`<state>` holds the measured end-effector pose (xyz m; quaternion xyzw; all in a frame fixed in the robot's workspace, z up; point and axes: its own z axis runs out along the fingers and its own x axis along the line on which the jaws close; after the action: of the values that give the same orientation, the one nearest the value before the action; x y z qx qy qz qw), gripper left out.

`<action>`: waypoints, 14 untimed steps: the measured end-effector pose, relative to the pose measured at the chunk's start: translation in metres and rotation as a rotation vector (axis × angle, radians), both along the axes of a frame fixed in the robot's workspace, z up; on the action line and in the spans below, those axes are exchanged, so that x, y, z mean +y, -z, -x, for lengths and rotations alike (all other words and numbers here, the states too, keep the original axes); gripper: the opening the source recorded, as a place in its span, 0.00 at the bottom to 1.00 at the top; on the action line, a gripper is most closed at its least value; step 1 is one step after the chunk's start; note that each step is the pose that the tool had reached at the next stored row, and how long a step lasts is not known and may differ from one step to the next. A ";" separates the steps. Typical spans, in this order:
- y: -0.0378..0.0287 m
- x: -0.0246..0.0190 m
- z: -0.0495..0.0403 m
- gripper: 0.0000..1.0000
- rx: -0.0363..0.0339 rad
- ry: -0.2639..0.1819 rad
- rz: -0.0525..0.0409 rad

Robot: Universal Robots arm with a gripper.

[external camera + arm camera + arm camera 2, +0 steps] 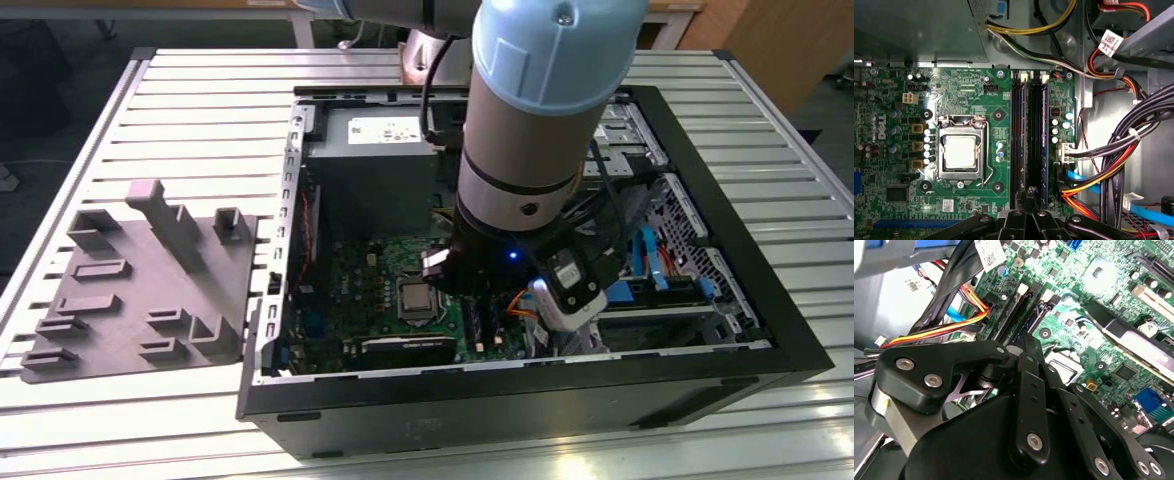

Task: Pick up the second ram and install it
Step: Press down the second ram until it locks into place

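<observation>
Gripper [1030,196] hangs low over the near end of the memory slots [1020,140] on the motherboard [969,90]. It cannot be told whether it is clamped on anything or free; its black links block the tip in both wrist views.

A dark blue edge-on strip, likely the second ram [1043,145], stands along the slot farther from the CPU socket [960,152]. Whether it is fully seated cannot be told.

Step judged: install phase, at or just above the slot, pickup done. Seating calls for the board square to its slot, pressed straight down and evenly, and clear of the cable bundle [1104,175] just beside.

Farther out in the exterior view, the arm [534,120] reaches into the open computer case [747,300]. A grey fixture [134,290] sits close beside it on the slatted table [200,90].
</observation>
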<state>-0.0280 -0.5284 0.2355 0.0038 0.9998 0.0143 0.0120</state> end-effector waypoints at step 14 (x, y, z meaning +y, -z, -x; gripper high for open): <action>0.0021 -0.0017 0.0000 0.11 -0.0001 0.000 -0.0002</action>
<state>-0.0280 -0.5301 0.2334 0.0038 0.9998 0.0144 0.0121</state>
